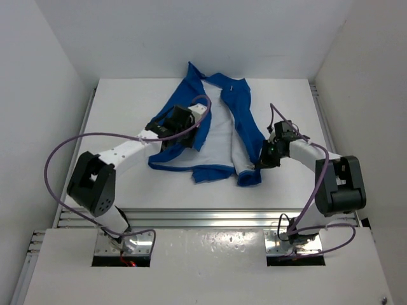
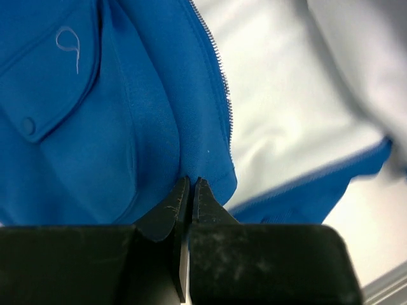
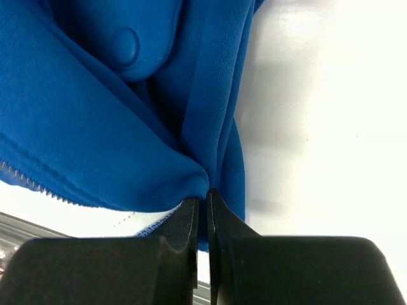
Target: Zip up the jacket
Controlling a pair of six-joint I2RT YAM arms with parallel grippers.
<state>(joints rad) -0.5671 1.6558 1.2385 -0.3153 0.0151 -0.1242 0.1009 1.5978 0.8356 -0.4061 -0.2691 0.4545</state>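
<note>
The jacket [image 1: 242,119] lies spread open in the middle of the white surface [image 1: 124,105], its white lining [image 1: 216,140] facing up between the two blue front panels. The left hand [image 2: 191,188] is clamped on a fold of blue fabric at the edge of the panel on its side, just beside the zipper teeth [image 2: 224,95]. The right hand [image 3: 202,203] is pinched tight on a bunched fold of the other panel, near its lower end, a round button [image 3: 125,46] close by.

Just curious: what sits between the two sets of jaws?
The open jacket: its white lining and one blue front panel, shown in the top view.
</note>
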